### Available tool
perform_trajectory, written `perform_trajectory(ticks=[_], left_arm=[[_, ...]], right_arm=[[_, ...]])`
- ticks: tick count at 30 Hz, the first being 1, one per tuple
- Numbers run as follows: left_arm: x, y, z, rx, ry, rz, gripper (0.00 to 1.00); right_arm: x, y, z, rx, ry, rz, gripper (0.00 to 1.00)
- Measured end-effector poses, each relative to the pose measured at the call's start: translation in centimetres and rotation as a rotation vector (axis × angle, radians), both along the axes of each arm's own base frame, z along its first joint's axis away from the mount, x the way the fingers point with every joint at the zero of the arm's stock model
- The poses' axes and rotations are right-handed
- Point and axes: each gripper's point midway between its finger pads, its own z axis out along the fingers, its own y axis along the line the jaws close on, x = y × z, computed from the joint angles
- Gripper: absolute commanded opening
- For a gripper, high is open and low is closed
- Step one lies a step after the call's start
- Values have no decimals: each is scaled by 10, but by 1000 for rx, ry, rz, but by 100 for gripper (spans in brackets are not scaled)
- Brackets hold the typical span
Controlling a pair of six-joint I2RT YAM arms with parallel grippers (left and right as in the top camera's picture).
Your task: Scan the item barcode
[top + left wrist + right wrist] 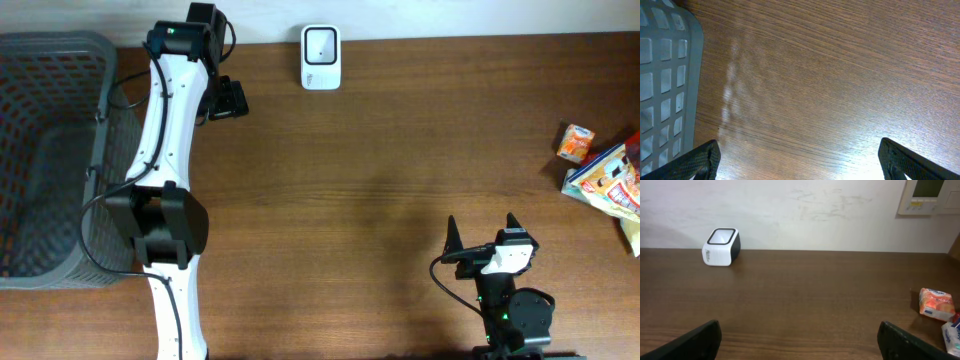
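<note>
The left arm reached from the near edge of the table [380, 200] toward the far edge. Its white links ran alongside the grey basket [50, 150] and its wrist was turned down toward the wood. The left end effector [797, 152] hung over bare table with its two dark fingers [700, 160] spread wide and nothing between them. The basket's wall lay just to its left.

The right arm sat folded at the near edge, with its forearm roughly level and aimed at the far wall. The right end effector [800, 332] was also fully open and empty, its fingertips wide apart at the bottom corners of its wrist view.

The white barcode scanner [721, 246] stood on the table by the far wall. It was well ahead and to the left of the right end effector, and near the right side of the left one, without touching it. A small orange snack packet [936, 304] lay ahead and to the right of the right end effector, well apart from both arms. A larger printed pack [605, 185] lay just beside it at the table's right edge. No barcode could be made out on either. A beige control panel [930, 195] hung on the wall, high to the right.
</note>
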Motion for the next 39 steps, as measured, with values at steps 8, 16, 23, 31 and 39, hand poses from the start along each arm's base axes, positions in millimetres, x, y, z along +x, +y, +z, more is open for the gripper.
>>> perform_trajectory(ticks=[8,16,23,31,39], left_arm=[[0,-4,0,0,0,-9,99],[8,-84,82,4,-293,-172,99],[-14,-109,90,75,-437,-240,99],[-88,-91,25,53,-544,-286,99],[-187,-42,22,-32,-817,-252,99]], right_arm=[[0,0,0,0,0,0,99],[0,0,0,0,0,0,98],[0,0,0,0,-1,-1,98],[0,-1,1,0,-3,-3,99],[0,-1,1,0,-4,-3,98]])
